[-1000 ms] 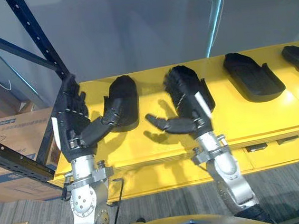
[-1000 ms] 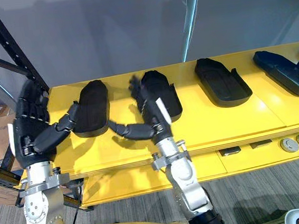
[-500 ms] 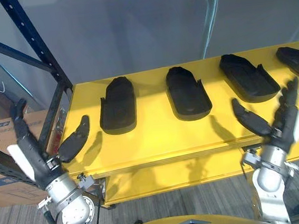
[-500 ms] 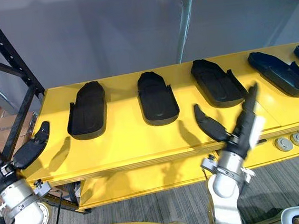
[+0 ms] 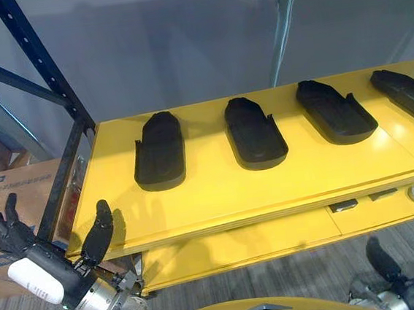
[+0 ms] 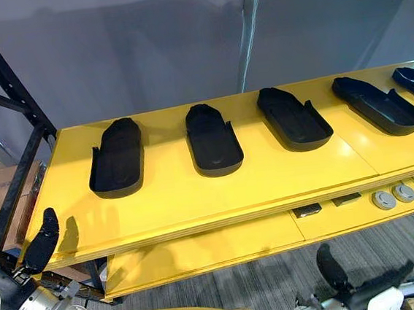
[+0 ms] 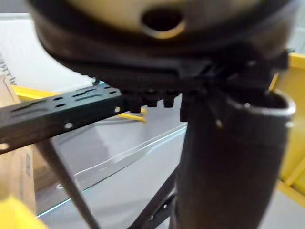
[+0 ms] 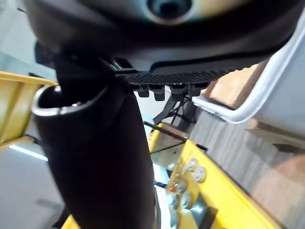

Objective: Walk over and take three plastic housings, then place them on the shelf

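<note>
Fingers of both hands straight and released, holding nothing.
Left hand (image 5: 56,266) sits lower left, right hand (image 6: 362,298) lower right, both below the yellow surface (image 5: 218,192); black plastic housings (image 5: 159,151) lie in a row across mid-frame.

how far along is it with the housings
Done, apparently: the leftmost housing, second housing and third housing lie in a row on the yellow shelf, with more beyond. In hand: nothing; the left hand and right hand hang low before the shelf, open and empty. Left: possibly nothing, though which ones it placed cannot be told.
</note>
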{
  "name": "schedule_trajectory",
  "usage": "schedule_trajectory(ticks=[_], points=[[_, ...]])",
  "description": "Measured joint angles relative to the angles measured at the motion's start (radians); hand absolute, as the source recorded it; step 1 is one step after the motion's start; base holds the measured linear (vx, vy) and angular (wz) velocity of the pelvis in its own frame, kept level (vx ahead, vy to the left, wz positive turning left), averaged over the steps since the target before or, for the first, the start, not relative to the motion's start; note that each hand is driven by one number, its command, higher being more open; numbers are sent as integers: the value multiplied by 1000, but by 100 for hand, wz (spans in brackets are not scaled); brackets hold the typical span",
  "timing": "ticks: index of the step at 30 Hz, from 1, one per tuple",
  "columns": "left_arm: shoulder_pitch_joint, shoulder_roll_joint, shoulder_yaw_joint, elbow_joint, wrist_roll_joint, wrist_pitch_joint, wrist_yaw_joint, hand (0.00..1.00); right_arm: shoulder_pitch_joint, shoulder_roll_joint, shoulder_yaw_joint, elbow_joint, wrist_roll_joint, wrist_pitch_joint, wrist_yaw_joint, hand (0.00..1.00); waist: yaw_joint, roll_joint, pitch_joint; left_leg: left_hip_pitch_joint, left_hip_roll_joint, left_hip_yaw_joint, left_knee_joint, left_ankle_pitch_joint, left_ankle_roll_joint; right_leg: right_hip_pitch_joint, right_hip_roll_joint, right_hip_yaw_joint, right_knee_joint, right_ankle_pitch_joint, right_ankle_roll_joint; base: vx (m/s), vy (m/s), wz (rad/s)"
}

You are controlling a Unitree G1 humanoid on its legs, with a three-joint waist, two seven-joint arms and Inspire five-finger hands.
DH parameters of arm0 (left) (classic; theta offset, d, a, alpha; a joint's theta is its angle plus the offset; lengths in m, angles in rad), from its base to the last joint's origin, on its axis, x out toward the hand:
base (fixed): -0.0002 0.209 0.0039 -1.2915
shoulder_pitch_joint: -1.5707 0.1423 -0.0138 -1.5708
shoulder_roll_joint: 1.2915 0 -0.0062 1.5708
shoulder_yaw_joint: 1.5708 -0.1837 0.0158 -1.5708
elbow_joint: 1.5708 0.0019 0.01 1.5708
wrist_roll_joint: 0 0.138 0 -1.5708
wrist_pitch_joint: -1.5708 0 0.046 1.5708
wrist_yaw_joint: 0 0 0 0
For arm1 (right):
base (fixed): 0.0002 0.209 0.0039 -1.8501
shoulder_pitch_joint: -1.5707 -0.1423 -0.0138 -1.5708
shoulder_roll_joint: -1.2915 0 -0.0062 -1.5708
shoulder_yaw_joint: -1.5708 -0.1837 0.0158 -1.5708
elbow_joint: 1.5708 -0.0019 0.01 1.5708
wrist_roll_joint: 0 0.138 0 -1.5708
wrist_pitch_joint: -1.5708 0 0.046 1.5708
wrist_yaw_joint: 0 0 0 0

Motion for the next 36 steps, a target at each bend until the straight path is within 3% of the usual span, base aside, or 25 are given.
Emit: schedule_trajectory(ticks=[6,14,20,26,30,36], points=[[24,3,-104,155,60,-5,-13,100,0,14,14,212,75,4,65,100,30,-29,4,24,-6,1,-22,20,-2,15,-4,-4,2,-8,3,6,1,1],[14,69,-230,225,112,-61,-46,100,-23,5,90,344,86,7,186,100,29,-47,-13,71,-39,-8,-111,66,-5,18,-16,-20,20,-30,8,5,14,7],[-10,124,-248,273,66,-100,-105,100,-80,-12,132,436,82,25,221,100,31,-42,-12,59,-46,-26,-111,71,-7,11,-13,-23,18,-33,9,13,-2,3],[-16,130,-283,326,18,-132,-106,100,-155,-50,129,530,82,26,241,100,34,-34,-9,44,-48,-59,-111,78,-4,13,-12,-45,14,-33,9,22,-5,13],[-51,110,-288,383,-20,-141,-76,100,-188,-67,125,580,83,24,257,100,30,-19,4,42,-50,-93,-111,86,-4,35,-12,-74,7,-33,9,-13,-8,19],[-59,78,-250,421,10,-176,-3,100,-201,-76,115,616,83,24,273,100,29,-19,18,33,-51,-145,-111,97,-3,61,-10,-121,4,-39,10,-16,-11,23]])
